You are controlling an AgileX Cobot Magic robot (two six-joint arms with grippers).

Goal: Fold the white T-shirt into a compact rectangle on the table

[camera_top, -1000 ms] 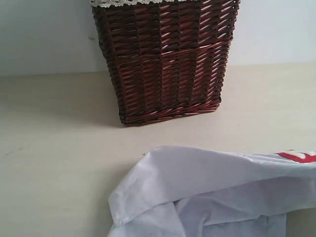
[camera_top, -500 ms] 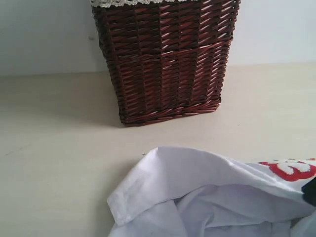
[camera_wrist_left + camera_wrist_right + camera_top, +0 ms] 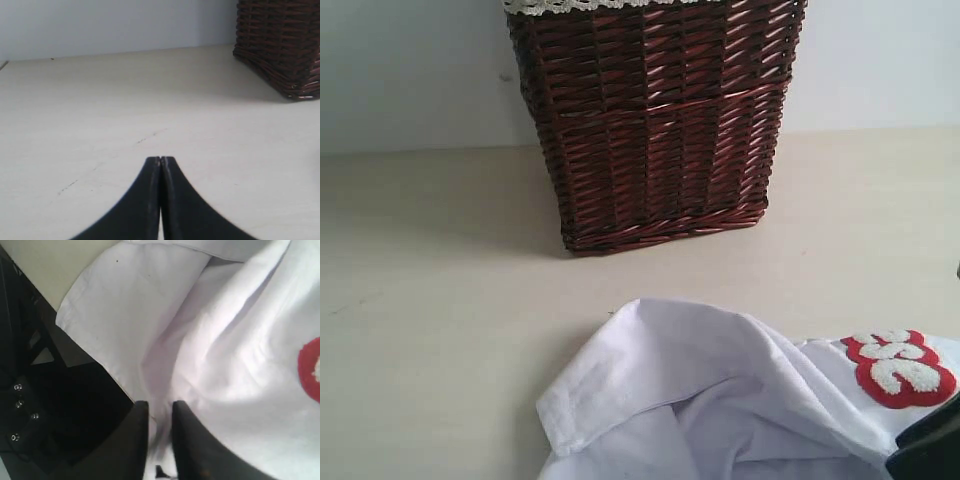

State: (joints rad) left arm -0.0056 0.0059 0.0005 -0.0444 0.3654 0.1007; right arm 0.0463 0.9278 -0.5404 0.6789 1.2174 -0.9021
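Your right gripper (image 3: 159,412) is starting to open at a fold of the soft white cotton T-shirt (image 3: 720,400). The shirt lies rumpled on the pale beige table (image 3: 440,300), in front of the dark brown wicker basket (image 3: 655,130) and well apart from it. Your left gripper (image 3: 160,159) has its jaws pressed together on nothing, over bare table beside the basket.

The pinch looks shallow, so a quick pull could let the cloth slip out. With one hand working, the layers may bunch instead of lying flat.

Compared with a second ago, the raised cloth has sunk, and the fuzzy red-outlined white letters (image 3: 900,368) have come fully into view, farther from the basket.
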